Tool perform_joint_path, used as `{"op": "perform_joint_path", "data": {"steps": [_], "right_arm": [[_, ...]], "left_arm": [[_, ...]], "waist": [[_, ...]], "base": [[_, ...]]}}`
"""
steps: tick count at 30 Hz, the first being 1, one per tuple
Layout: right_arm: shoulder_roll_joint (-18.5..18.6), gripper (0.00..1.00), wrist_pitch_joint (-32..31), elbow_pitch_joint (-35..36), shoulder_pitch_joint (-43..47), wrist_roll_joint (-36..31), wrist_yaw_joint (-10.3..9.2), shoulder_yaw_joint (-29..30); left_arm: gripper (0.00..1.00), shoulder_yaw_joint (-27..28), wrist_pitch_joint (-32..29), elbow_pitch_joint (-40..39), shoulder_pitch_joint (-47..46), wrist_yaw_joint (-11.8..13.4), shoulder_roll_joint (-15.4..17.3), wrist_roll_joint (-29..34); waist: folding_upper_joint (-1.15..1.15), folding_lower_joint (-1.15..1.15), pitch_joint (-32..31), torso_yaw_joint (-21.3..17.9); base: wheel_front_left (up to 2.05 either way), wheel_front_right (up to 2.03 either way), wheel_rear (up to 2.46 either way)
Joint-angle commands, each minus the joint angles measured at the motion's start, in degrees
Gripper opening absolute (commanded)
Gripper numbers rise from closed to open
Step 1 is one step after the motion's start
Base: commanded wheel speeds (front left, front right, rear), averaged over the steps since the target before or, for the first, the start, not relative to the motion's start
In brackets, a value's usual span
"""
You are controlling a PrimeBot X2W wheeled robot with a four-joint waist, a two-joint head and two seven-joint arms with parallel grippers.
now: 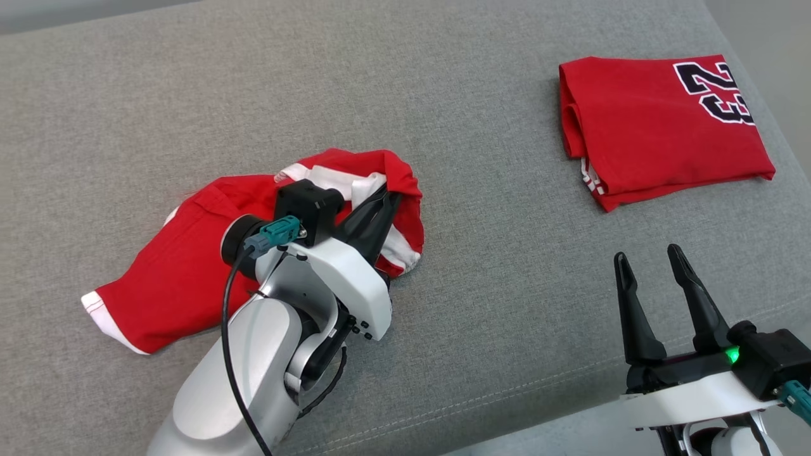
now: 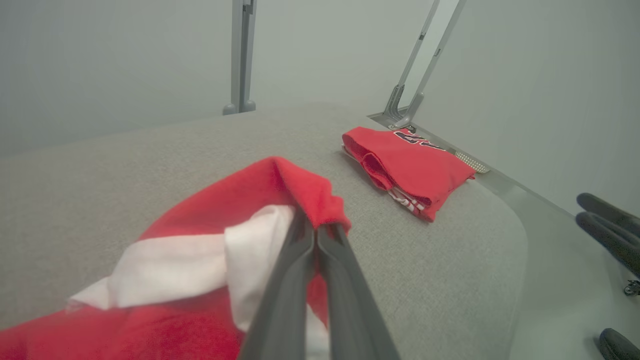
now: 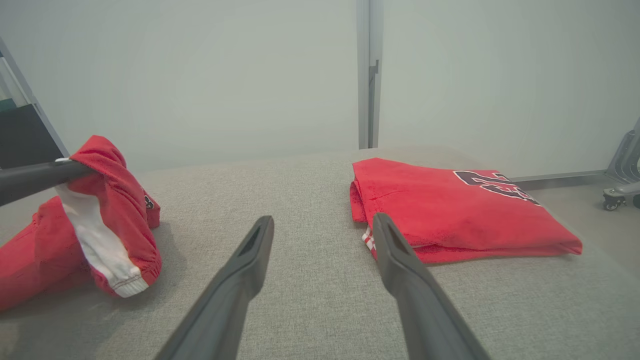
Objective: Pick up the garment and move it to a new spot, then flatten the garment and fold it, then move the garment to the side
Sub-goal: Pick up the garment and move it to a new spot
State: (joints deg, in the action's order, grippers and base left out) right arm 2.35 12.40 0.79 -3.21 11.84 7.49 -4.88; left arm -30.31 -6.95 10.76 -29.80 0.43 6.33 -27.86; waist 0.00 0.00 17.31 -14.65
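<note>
Clamped shut with the left gripper [image 1: 382, 197] on a raised fold of the red garment [image 1: 177, 278], trailing below and behind the jaws. Spread wide, empty, at the right gripper [image 1: 647, 253]. Might slip out mid-lift: thin pinch, dragging cloth.

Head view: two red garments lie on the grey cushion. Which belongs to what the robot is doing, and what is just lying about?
In the job:
crumpled red-and-white garment
left claw, shut on its fabric

Lying about:
folded red jersey, apart at the far right
right claw, open and empty, over the grey cushion
</note>
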Motion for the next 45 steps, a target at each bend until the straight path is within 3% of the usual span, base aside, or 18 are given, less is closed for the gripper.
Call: {"op": "perform_joint_path", "data": {"steps": [1,2,3,4,10,14,20,31,36,45], "right_arm": [[0.5,1.00,1.0,0.6,-1.5,0.6,0.00,-1.5],[0.5,1.00,1.2,0.4,-1.6,0.7,0.00,-1.4],[0.5,1.00,1.3,0.2,-1.7,0.7,0.00,-1.4],[0.5,1.00,1.4,0.0,-1.8,0.8,0.00,-1.4],[0.5,1.00,1.7,-1.0,-2.4,0.5,0.00,-1.3],[0.5,1.00,1.7,-1.2,-2.4,0.1,0.00,-1.2],[0.5,1.00,1.2,-1.4,-1.7,-0.9,0.00,-0.8],[0.5,1.00,-0.5,-1.0,0.1,-2.4,0.00,-0.7],[0.6,1.00,-1.4,-1.0,1.4,-2.7,0.00,-0.3],[1.0,1.00,-3.0,-0.5,5.5,-2.7,0.00,0.6]], "left_arm": [[0.00,2.0,1.3,0.8,-2.5,-0.3,0.4,-0.1],[0.00,2.1,1.5,2.0,-2.6,-0.4,0.2,-0.3],[0.34,1.9,1.4,3.3,-2.8,-0.7,0.1,-0.6],[1.00,1.9,1.8,4.2,-3.1,-0.8,-0.1,-0.6],[1.00,1.0,5.6,6.6,-3.2,-1.9,-0.6,-0.3],[1.00,0.8,7.3,4.8,-1.7,-1.4,0.3,0.6],[1.00,3.0,10.2,-2.5,3.0,2.8,4.8,3.3],[1.00,14.6,16.2,-10.0,13.7,9.5,14.2,2.2],[1.00,19.0,19.1,-10.5,19.2,9.1,17.4,0.3],[1.00,25.7,21.8,-11.7,29.7,8.2,18.1,0.1]], "waist": [[0.00,0.00,1.5,-1.3],[0.00,0.00,1.6,-1.2],[0.00,0.00,1.6,-1.0],[0.00,0.00,1.7,-0.9],[0.00,0.00,0.6,1.2],[0.00,0.00,-0.5,2.4],[0.00,0.00,-3.2,5.6],[0.00,0.00,-8.1,11.2],[0.00,0.00,-10.5,13.4],[0.00,0.00,-14.7,16.4]], "base": [[0.00,0.00,0.00],[0.00,0.00,0.00],[0.00,0.00,0.00],[0.00,0.00,0.00],[0.00,0.00,0.00],[0.00,0.00,0.00],[0.00,0.00,0.00],[0.00,0.00,0.00],[0.00,0.00,0.00],[0.00,0.00,0.00]]}}
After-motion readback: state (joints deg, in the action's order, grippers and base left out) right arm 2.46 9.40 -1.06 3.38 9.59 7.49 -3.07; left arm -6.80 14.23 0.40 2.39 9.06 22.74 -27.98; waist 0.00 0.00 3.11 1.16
